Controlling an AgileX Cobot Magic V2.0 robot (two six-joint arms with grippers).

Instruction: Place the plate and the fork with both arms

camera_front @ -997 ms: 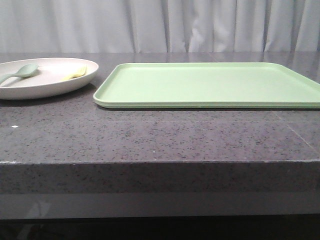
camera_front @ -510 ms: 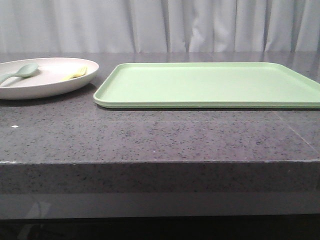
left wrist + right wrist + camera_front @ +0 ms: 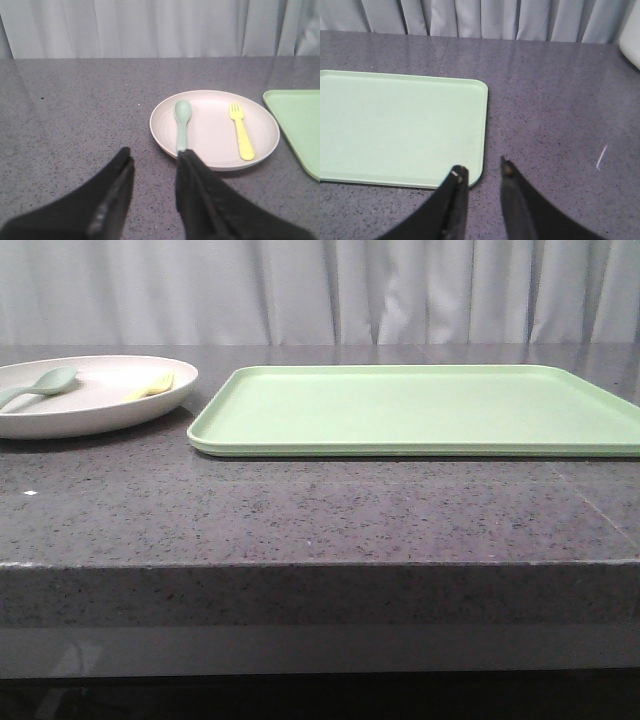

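Pinkish-cream, the plate [image 3: 215, 131] is seen resting on the worktop [image 3: 300, 510] beside the green tray [image 3: 420, 408] with the fork [image 3: 241, 131] and a spoon [image 3: 182, 122] in it, nothing yet being moved, while the left tool [image 3: 154, 165] and right tool [image 3: 482, 172] are held apart and empty.

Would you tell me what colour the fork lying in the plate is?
Yellow. The fork shows best in the left wrist view, lying in the plate.

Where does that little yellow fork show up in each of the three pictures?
Front view: the fork lies on the plate's right side, far left of the picture.
Left wrist view: on the plate, right of the spoon.
Right wrist view: not in it.
Shared landmark: the green tray.
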